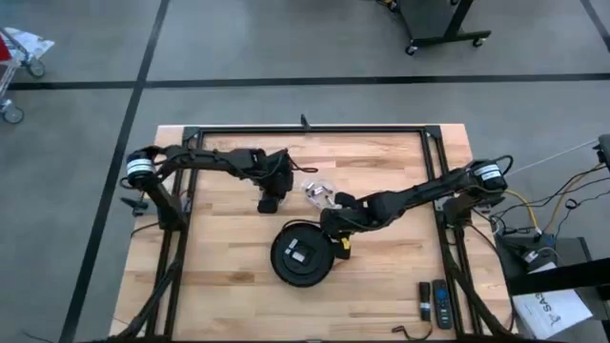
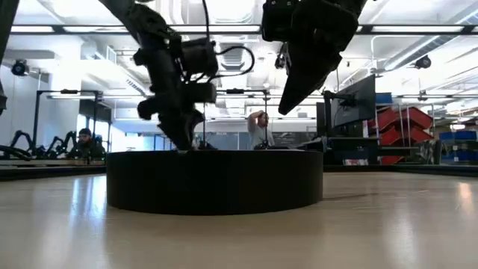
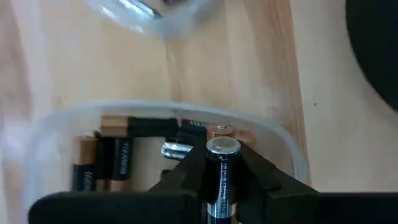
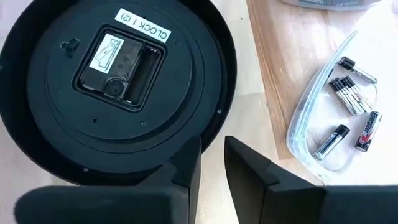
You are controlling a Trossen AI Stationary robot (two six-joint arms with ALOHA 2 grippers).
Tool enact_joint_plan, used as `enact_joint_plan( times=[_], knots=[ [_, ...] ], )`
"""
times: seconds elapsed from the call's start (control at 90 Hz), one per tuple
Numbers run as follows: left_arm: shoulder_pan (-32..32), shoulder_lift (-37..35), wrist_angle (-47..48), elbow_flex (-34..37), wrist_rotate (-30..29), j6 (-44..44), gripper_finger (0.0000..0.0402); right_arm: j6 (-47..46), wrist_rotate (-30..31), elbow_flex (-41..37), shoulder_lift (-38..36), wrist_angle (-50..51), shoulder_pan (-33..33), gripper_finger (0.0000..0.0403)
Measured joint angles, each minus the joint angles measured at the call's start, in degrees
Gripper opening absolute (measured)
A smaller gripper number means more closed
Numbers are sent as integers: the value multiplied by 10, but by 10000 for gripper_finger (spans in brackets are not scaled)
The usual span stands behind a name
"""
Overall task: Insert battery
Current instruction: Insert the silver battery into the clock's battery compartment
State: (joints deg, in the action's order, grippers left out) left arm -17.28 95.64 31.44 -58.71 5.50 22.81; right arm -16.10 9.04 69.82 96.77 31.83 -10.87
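Left gripper (image 3: 221,180) low over a clear plastic tray (image 3: 292,162) on the desk (image 1: 229,276), jaws closed on one battery (image 3: 222,171), held upright with its metal cap showing above the finger line. More loose batteries (image 3: 118,158) lying flat in that tray just beyond the jaws, one copper-topped cell touching or nearly touching the held one; exact contact not determinable. Right gripper (image 4: 211,165) poised at the rim of the round black clock (image 4: 118,81), which lies face down on the desk; jaws parted by a narrow gap and empty. Clock's rear mechanism directly ahead of the right jaws, with a white label reading "CLOCK 1 (2)" (image 4: 144,25) and an open battery compartment (image 4: 146,71) with no cell seated. Second clear tray (image 4: 311,124) on the desk to the side of the right jaws, holding several small batteries (image 4: 351,93), apart from the clock. In the high view, left gripper (image 1: 270,195) stands behind and to the side of the clock (image 1: 303,252), well apart from it; right gripper (image 1: 334,229) just beside its edge. Two remote controls (image 1: 434,303) near the desk's front right corner. People (image 2: 260,128) visible in the room beyond, in the low view.
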Motion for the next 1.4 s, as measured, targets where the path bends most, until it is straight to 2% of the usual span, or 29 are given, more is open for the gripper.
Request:
enact_joint_plan(
  times=[0.278,0.567,0.911,1.144,1.4],
  knots=[
    [0,-1,-9,20,0,-6,54,0,0,0,0,-10,0,36],
    [0,-1,-10,21,0,-5,51,-6,0,0,1,-12,0,52],
    [0,-1,-8,21,0,-7,71,-5,0,0,1,-12,0,59],
    [0,-1,2,21,-4,-11,31,-4,0,0,1,-12,0,42],
    [1,-23,7,21,-12,-24,31,-2,0,0,0,-3,0,37]
  ],
)
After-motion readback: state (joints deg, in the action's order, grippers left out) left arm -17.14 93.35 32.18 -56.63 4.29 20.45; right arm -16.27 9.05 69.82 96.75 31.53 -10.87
